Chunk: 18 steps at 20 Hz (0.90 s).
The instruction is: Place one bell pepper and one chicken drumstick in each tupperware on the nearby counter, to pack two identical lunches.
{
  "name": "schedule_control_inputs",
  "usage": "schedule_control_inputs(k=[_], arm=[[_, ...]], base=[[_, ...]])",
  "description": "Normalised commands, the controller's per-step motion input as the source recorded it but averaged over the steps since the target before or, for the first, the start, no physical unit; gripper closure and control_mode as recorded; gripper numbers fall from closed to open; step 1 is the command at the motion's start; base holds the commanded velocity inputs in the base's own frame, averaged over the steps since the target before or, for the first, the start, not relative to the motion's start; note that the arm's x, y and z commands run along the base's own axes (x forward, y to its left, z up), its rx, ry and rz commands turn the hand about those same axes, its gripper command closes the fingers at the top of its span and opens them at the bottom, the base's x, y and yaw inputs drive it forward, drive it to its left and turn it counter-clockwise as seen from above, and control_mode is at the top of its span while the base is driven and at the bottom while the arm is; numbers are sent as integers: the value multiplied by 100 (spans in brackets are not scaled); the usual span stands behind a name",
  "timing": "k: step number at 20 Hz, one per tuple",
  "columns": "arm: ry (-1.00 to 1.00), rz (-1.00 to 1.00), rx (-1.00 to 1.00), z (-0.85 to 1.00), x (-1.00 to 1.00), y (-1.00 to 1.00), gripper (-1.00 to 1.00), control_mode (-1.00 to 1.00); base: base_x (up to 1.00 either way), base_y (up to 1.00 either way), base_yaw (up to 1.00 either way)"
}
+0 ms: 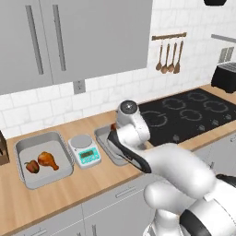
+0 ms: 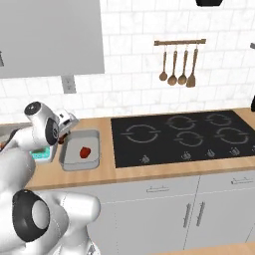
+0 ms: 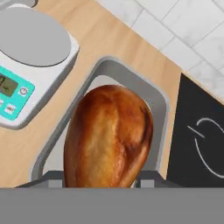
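Observation:
My gripper [image 3: 101, 181] is shut on an orange-brown chicken drumstick [image 3: 109, 135], which hangs over the right grey tupperware [image 3: 131, 72]. The right base view shows this tupperware [image 2: 94, 144] with a red bell pepper [image 2: 85, 152] lying in it, and my hand just above its left rim. The left tupperware [image 1: 27, 182] on the wooden counter [image 1: 92, 182] has a bell pepper [image 1: 31, 166] and a drumstick [image 1: 48, 160] side by side in it. My arm hides most of the right tupperware [image 1: 102, 137] in the left base view.
A small white scale [image 1: 84, 150] with a teal display stands between the two tubs, close to my hand [image 3: 30, 48]. The black cooktop [image 2: 184, 134] lies right of the right tub. Wooden utensils [image 2: 177, 69] hang on the tiled wall. A dark toaster [image 1: 226, 76] sits at the far right.

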Motion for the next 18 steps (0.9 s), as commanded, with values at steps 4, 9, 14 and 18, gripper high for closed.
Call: schedule_control_inputs(k=[4, 9, 14, 18], arm=[[12, 0, 19, -77, 66, -37, 100, -100], [0, 0, 17, -35, 25, -6, 100, -100], [-1, 0, -3, -57, 26, 39, 100, -100], [0, 0, 0, -39, 45, 19, -100, -100]], base=[[0, 0, 0], [0, 0, 0], [0, 0, 0], [0, 0, 0]])
